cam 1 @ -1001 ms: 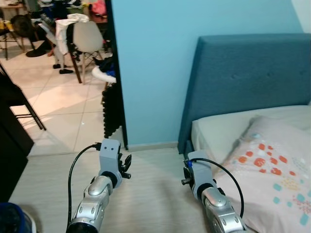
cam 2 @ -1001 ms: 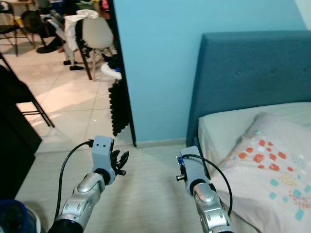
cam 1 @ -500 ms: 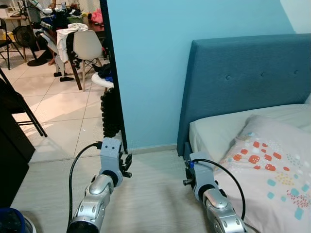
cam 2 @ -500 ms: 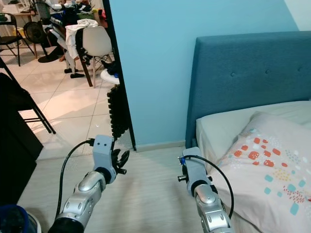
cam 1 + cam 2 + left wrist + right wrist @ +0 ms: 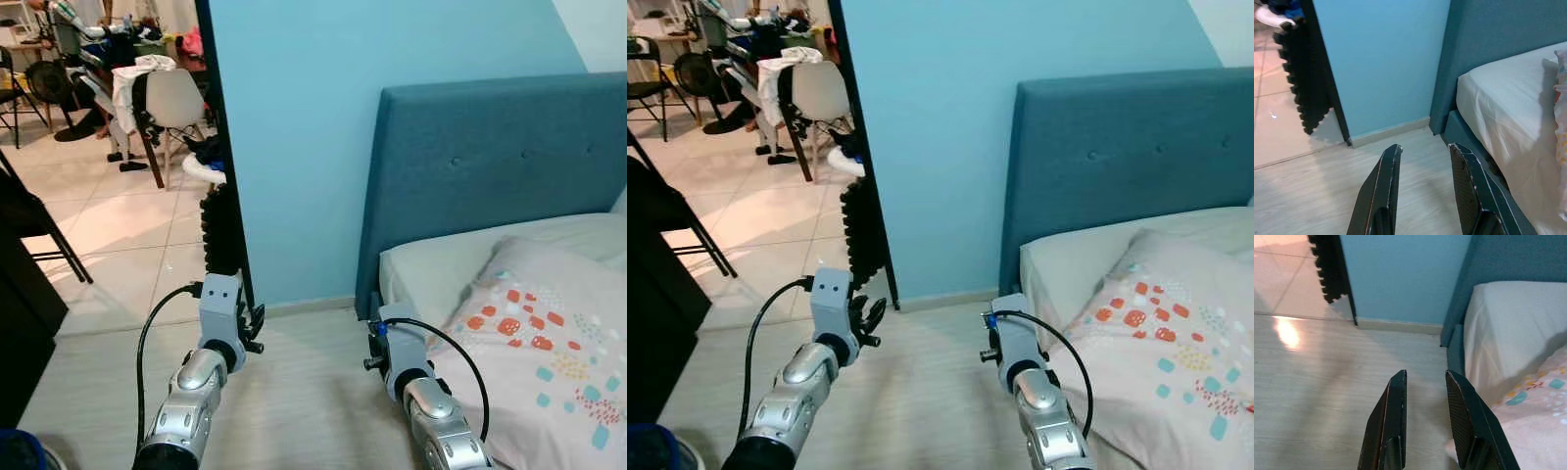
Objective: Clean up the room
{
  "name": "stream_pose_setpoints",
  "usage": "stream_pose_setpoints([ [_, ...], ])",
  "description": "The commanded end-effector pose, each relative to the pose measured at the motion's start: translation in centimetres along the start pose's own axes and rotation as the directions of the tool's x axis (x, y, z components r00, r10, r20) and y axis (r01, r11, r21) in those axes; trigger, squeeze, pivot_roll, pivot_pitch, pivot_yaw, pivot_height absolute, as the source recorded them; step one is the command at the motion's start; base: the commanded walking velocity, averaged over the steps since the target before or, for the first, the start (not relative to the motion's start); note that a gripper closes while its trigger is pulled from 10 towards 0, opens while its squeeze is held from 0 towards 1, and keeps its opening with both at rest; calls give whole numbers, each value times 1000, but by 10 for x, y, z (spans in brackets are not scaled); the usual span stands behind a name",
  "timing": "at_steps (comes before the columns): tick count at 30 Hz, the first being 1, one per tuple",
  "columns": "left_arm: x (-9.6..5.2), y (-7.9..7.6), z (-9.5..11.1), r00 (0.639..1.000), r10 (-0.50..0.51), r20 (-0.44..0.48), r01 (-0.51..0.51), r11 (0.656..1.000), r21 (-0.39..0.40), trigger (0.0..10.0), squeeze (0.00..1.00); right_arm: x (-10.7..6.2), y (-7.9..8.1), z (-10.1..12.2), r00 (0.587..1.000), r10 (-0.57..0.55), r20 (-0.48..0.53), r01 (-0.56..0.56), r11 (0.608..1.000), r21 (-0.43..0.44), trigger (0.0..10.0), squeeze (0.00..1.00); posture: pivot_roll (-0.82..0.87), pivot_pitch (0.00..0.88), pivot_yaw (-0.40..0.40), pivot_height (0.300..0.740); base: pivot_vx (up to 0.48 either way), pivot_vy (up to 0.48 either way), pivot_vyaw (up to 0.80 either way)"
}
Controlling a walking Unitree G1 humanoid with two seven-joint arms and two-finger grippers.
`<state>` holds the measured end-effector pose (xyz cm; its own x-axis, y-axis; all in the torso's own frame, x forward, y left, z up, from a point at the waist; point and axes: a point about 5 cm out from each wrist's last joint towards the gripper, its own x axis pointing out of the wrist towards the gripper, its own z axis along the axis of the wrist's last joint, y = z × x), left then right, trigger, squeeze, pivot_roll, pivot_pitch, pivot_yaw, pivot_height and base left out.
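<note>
Hovering high over pale wood floor (image 5: 294, 392), the left hand (image 5: 1422, 147) and right hand (image 5: 1425, 374) both hold nothing, fingers parted narrowly. Right of frame, a patterned pillow (image 5: 549, 343) lies on the bed (image 5: 431, 269), beside the right hand; blue wall (image 5: 294, 127) ahead.

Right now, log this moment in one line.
left gripper open, empty | right gripper open, empty | over floor | bed right

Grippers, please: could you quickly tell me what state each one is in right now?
Left gripper: open, holding nothing.
Right gripper: open, holding nothing.
</note>
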<state>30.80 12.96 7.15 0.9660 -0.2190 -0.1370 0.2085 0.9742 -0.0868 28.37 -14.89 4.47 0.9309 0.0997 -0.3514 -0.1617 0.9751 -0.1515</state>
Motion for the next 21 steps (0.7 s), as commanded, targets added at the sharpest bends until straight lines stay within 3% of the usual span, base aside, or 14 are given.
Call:
stream_pose_setpoints([
  [1, 0, 4, 3, 1000, 17, 18, -17, 1000, -7, 10000, 0, 2, 1, 1, 1000, 4, 8, -4, 1000, 19, 10000, 0, -19, 0, 7, 740, 398, 0, 0],
  [16, -1, 4, 2, 1000, 21, 22, -21, 1000, -6, 10000, 0, 4, 0, 3, 1000, 1, 20, -2, 1000, 27, 10000, 0, -18, 0, 8, 740, 398, 0, 0],
  [21, 1, 4, 3, 999, 21, 25, -21, 1000, -4, 10000, 0, 3, -1, 4, 1000, -5, 27, 4, 999, 51, 10000, 0, -22, 0, 15, 740, 397, 0, -769],
])
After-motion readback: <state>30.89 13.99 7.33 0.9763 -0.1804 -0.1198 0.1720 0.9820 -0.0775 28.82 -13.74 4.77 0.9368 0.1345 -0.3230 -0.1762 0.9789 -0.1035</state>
